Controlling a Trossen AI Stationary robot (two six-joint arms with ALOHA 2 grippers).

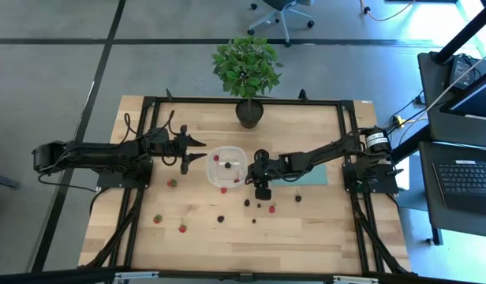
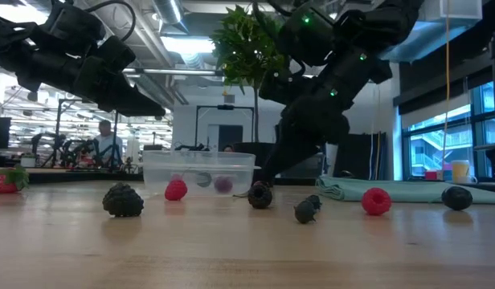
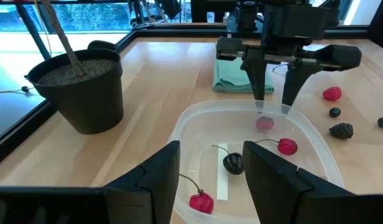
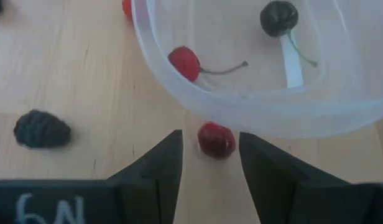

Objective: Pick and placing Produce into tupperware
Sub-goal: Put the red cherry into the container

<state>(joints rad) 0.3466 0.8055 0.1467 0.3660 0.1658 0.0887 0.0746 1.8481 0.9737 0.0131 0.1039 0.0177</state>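
The clear tupperware (image 1: pixel 227 167) stands mid-table and holds two red cherries (image 3: pixel 202 201) (image 3: pixel 286 147) and a dark one (image 3: pixel 233 163). My right gripper (image 4: pixel 210 155) is open and points down just outside the container's right wall. Its fingers stand on either side of a small red berry (image 4: pixel 216 140) lying on the wood, without touching it. It also shows in the high view (image 1: pixel 244 179) and the left wrist view (image 3: pixel 272 102). My left gripper (image 1: pixel 203 150) is open and empty, level at the container's left rim (image 3: pixel 185 124). More red and dark berries (image 1: pixel 247 203) lie scattered on the near side.
A potted plant (image 1: pixel 248 75) stands at the far edge behind the container. A teal cloth (image 1: pixel 312 177) lies under the right arm. A blackberry (image 4: pixel 42 129) lies near the right gripper. Loose berries (image 1: pixel 182 229) dot the near-left table, and a black frame (image 1: pixel 227 100) rims it.
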